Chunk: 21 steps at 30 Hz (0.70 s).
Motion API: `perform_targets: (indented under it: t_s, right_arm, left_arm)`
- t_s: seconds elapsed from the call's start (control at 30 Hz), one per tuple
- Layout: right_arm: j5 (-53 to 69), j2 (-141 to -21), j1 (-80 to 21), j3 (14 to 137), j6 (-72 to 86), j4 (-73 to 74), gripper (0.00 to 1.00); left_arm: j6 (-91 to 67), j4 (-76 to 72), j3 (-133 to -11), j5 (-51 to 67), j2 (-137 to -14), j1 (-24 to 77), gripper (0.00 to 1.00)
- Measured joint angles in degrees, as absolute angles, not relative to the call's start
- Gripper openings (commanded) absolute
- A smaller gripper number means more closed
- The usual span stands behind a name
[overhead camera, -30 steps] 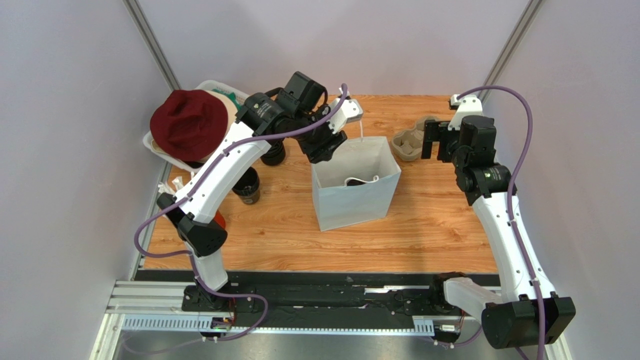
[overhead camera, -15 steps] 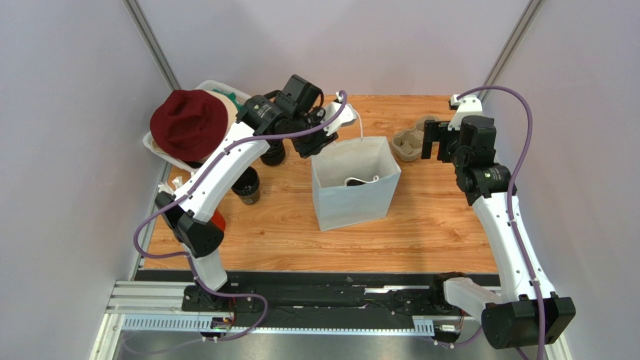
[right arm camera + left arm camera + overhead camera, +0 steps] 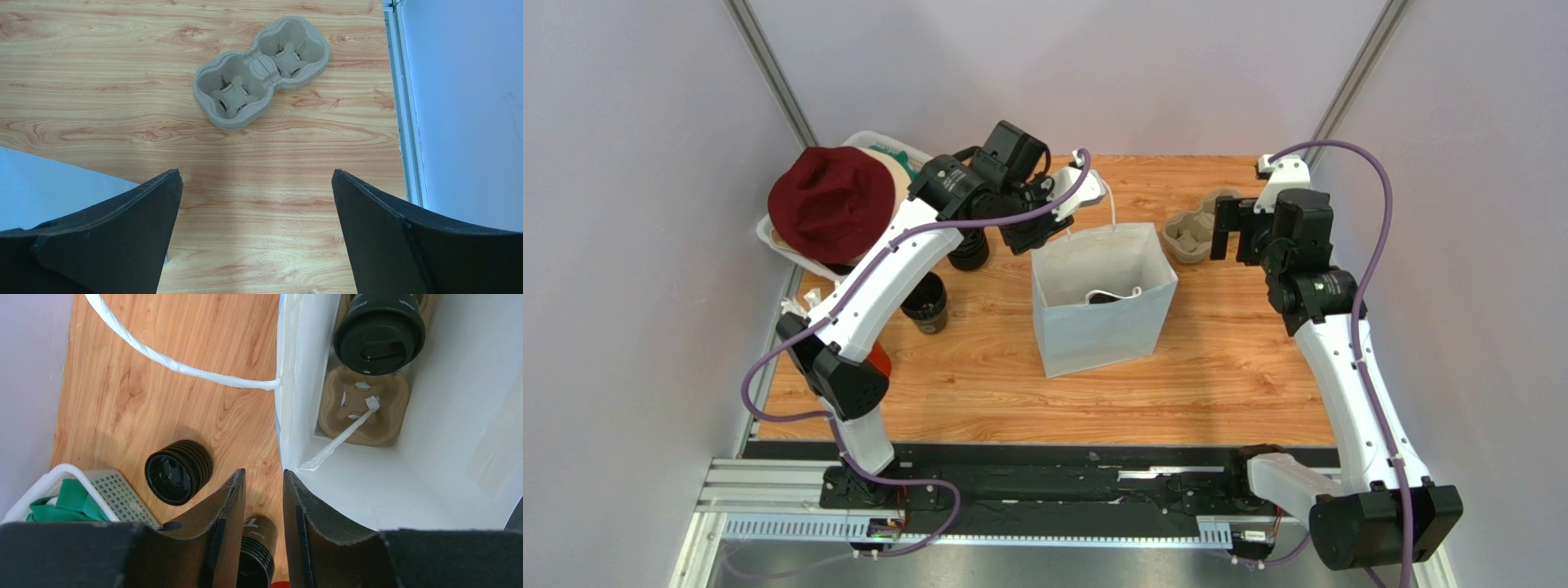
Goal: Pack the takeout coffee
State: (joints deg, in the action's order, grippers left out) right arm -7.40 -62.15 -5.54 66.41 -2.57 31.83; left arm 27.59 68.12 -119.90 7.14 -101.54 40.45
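The takeout coffee (image 3: 379,332) sits lidded in a pulp carrier (image 3: 363,413) inside the paper bag (image 3: 448,386); left tool (image 3: 263,475) narrow and empty, right tool (image 3: 256,177) wide. Probably light and crushable: grip gently below the lid.

**Camera layout.** Your top camera sits fixed above and behind the arm bases. It faces forward and down, and it is the farthest view, taking in the whole bench (image 3: 1234,368). Your left wrist camera points steeply down past its own narrowly parted jaws. It is close over one rim of the paper bag (image 3: 430,478), so you see the bag's inside and a strip of bench beside it. Your right wrist camera looks down from farther off, between widely spread jaws, at the pulp tray (image 3: 261,70), with a corner of the bag (image 3: 49,190) at lower left. All three views share the bag (image 3: 1100,337). The top and right wrist views also share the tray (image 3: 1192,235).
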Motion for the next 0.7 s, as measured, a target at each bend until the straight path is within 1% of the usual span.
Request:
perform_targets:
  t_s: [0.4,0.5,0.53,0.6,0.63,0.7]
  right_arm:
    - [-7.40,-62.15,-5.54,66.41,-2.57,31.83,0.99]
    - [-7.40,-62.15,-5.54,66.41,-2.57,31.83,0.99]
    - [-7.40,-62.15,-5.54,66.41,-2.57,31.83,0.99]
    - [-7.40,-62.15,-5.54,66.41,-2.57,31.83,0.99]
    - [-7.40,-62.15,-5.54,66.41,-2.57,31.83,0.99]
    - [-7.40,-62.15,-5.54,66.41,-2.57,31.83,0.99]
  left_arm:
    - [27.59,68.82,-119.90,10.46,-102.56,39.00,0.39]
    - [27.59,68.79,-119.90,10.44,-103.37,38.22,0.34]
    - [27.59,68.79,-119.90,10.44,-103.57,38.06,0.28]
    - [27.62,68.75,-119.90,10.46,-103.83,37.76,0.21]
    - [27.62,68.77,-119.90,10.46,-103.88,37.71,0.16]
    - [27.68,68.77,-119.90,10.52,-103.96,37.63,0.13]
